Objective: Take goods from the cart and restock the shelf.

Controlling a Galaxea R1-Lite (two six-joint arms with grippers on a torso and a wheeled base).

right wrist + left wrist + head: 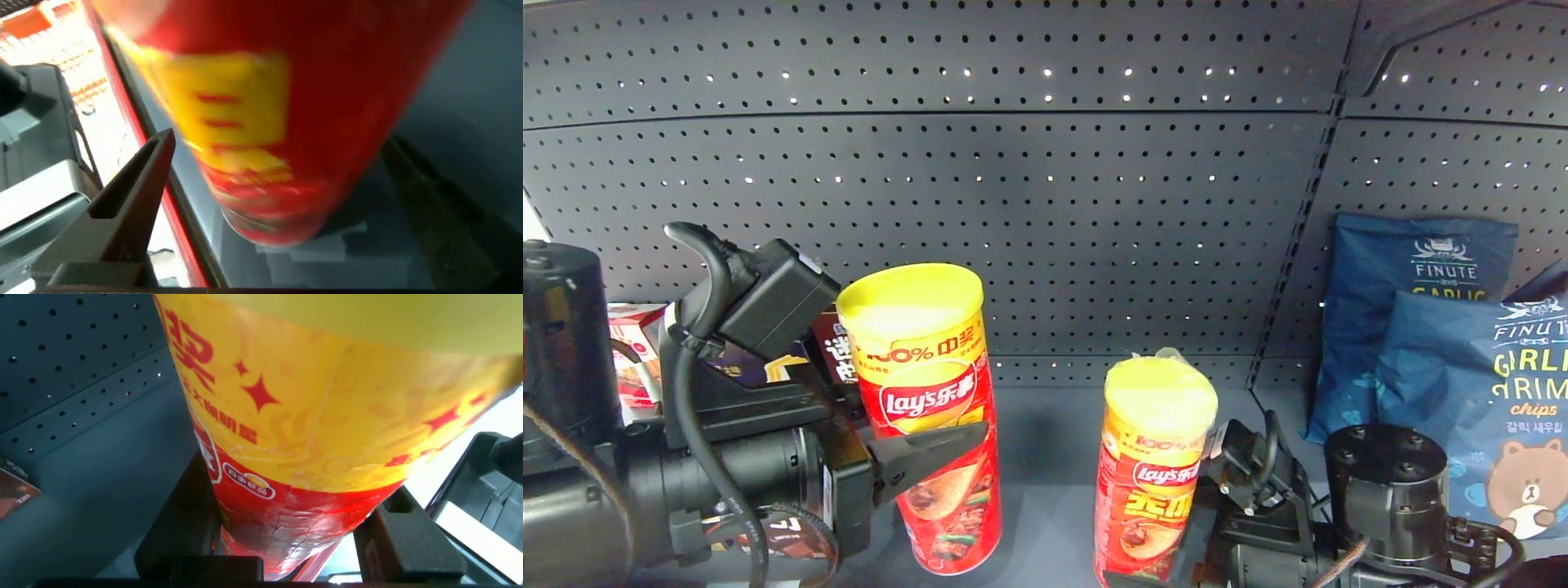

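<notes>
Two red chip cans with yellow lids are on the grey shelf board (1045,457). The taller-looking left can (923,408) (310,425) leans slightly, and my left gripper (931,445) (294,531) is shut on its middle; one dark finger (931,457) crosses its front. The right can (1152,465) (278,122) stands further right. My right gripper (1168,531) (278,139) is low beside it, open, with one finger (131,196) on either side of the can, which looks blurred in the right wrist view.
The perforated back panel (1045,204) closes the shelf behind the cans. Two blue snack bags (1413,327) (1478,408) lean at the right, past an upright post (1307,245). Small boxes (633,351) sit behind my left arm. Open board lies between the cans.
</notes>
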